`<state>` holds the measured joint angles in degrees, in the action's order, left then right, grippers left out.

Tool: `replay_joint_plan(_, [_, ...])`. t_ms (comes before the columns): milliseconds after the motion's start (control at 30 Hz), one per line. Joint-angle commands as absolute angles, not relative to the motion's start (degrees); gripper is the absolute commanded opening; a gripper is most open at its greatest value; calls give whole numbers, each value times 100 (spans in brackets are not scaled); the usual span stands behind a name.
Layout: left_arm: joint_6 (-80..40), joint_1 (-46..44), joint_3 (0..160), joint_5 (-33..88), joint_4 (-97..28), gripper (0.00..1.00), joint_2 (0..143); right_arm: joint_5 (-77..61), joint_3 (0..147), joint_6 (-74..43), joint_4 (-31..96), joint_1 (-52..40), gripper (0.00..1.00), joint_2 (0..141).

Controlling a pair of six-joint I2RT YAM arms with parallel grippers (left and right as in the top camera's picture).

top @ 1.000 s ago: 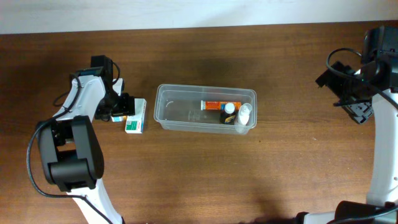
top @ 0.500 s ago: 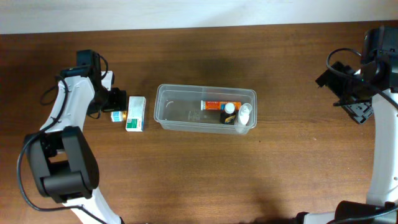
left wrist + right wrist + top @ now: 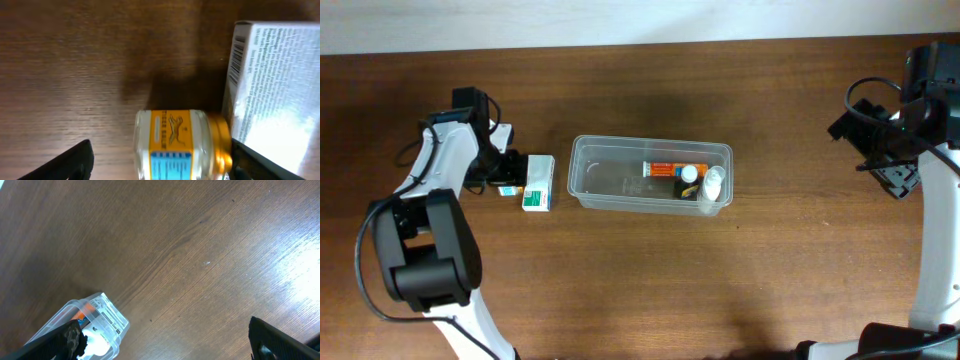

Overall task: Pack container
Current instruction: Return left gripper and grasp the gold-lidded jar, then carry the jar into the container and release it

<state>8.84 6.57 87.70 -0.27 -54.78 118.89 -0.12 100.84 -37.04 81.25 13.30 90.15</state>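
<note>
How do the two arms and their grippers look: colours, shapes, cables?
The left arm and right arm have white rounded links and bulky black joints. Thin black cables loop beside them. The fingers are plain black; I see no markings.

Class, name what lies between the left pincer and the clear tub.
The overhead view shows two things there: a white-and-green box and a small yellow-labelled jar, lying between the left pincer and the tub.

Yellow-labelled jar [image 3: 182,145] on its side beside white box [image 3: 272,95]
</note>
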Motion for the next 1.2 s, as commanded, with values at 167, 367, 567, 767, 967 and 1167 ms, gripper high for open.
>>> replay_joint_plan(167, [862, 666, 8807, -43, -5531, 75, 12405, -1, 10169, -3684, 8128, 1354, 98, 8943])
replay_joint_plan(367, [827, 666, 8868, -40, -5537, 63, 12405, -1, 10169, -3684, 8128, 1354, 98, 8943])
replay_joint_plan(567, [827, 663, 9242, -38, -5894, 50, 12300, -1, 10169, -3684, 8128, 1354, 99, 8943])
replay_joint_plan(767, [825, 563, 9559, -36, -6128, 43, 11732, -1, 10169, -3684, 8128, 1354, 99, 8943])
replay_joint_plan(967, [821, -5, 9751, 132, -6528, 38, 11008, -1, 10169, -3684, 8128, 1354, 99, 8943])
replay_joint_plan(1167, [158, -1293, 10084, 132, -6600, 38, 10031, -1, 10169, -3684, 8128, 1354, 99, 8943])
